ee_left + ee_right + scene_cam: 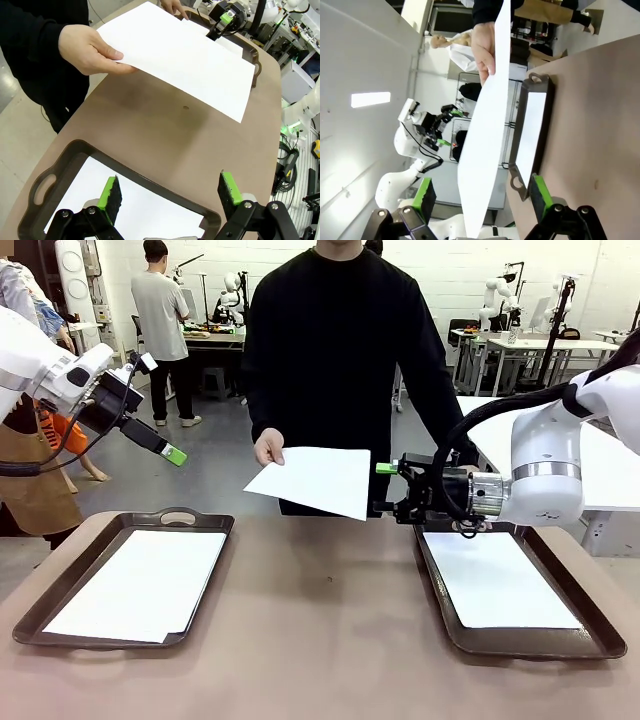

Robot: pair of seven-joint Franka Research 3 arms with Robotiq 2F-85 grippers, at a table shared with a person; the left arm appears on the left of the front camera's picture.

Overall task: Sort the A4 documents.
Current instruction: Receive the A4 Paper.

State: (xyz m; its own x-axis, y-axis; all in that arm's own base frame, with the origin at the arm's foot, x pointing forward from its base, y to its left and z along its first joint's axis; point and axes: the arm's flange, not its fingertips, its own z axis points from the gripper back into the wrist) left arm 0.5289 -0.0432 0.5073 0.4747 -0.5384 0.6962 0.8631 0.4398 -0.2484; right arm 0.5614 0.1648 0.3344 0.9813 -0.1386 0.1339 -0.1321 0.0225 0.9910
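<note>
A person's hand (268, 448) holds a thin plain white A4 paper sheet (314, 480) above the brown table's (320, 640) far edge. The right gripper (383, 487) – jaws wide, empty – sits seemingly just beside its edge. The left gripper (172, 454) hovers open, empty, above the left dark brown tray (60, 585).

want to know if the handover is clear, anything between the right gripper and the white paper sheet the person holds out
Nothing visible. The open right gripper is level with the near edge of the plain white paper sheet held in the person's hand, with only air between, above the brown table.
</note>
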